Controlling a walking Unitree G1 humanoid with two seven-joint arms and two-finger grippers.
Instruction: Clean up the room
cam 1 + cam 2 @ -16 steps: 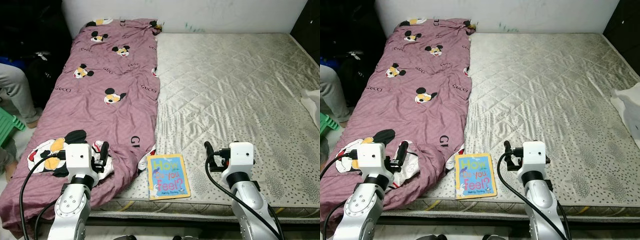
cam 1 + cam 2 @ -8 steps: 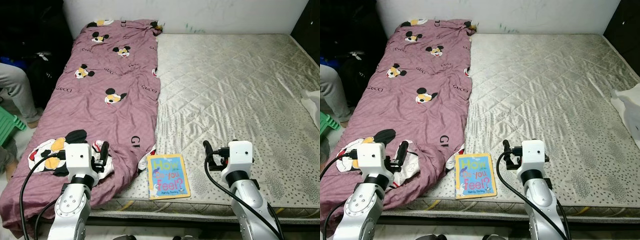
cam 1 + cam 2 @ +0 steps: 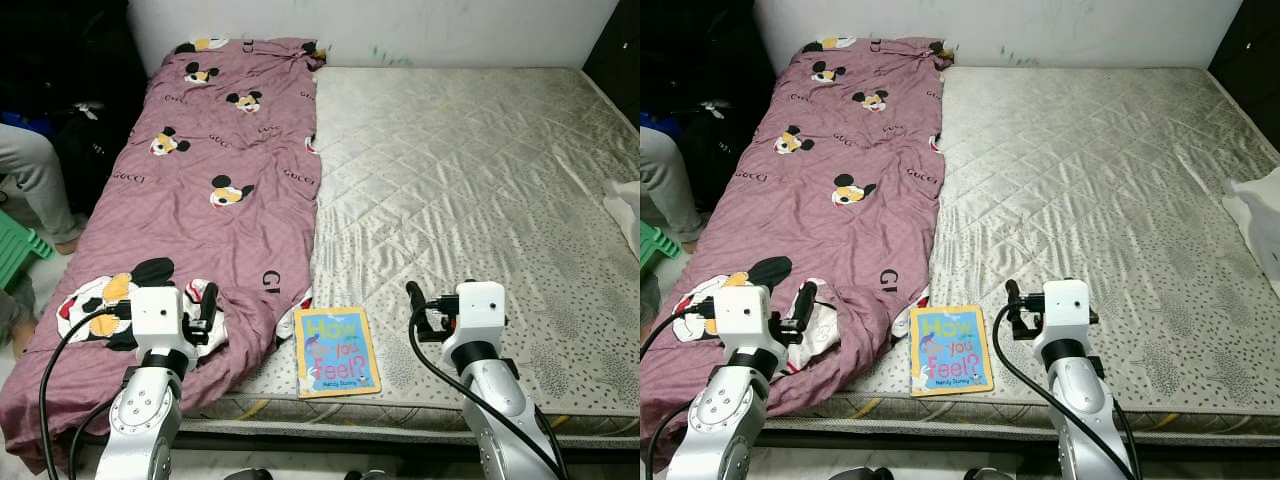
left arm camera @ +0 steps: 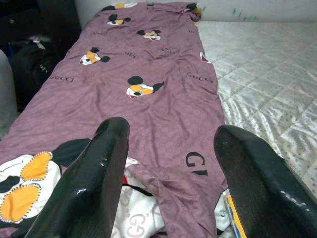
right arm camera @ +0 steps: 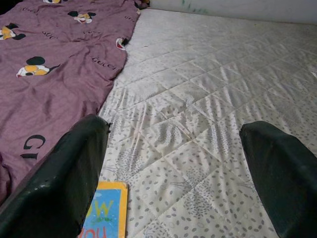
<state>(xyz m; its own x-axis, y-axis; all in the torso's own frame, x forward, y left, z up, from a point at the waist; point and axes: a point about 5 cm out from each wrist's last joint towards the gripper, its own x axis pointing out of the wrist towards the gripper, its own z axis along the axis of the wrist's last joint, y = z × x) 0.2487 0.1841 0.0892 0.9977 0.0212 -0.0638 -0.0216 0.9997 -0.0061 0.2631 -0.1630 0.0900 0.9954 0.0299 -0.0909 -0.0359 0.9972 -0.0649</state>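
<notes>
The book (image 3: 337, 352) lies flat on the mattress (image 3: 480, 180) at its near edge, just beside the purple blanket (image 3: 200, 190). Left gripper (image 4: 168, 163): fingers (image 4: 94, 183) spread wide, empty, over the blanket's near folds, beside the book. Right gripper (image 5: 173, 163): fingers (image 5: 64, 173) spread wide, empty, over bare mattress on the book's other side. The book lies between both grippers, touching neither.

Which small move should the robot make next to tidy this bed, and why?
Probably lower the right pincer toward the book. The book lies flat near the mattress's front edge, just left of that pincer, whose fingers are open and hold nothing. The left pincer, also open, hovers over the purple blanket.
</notes>
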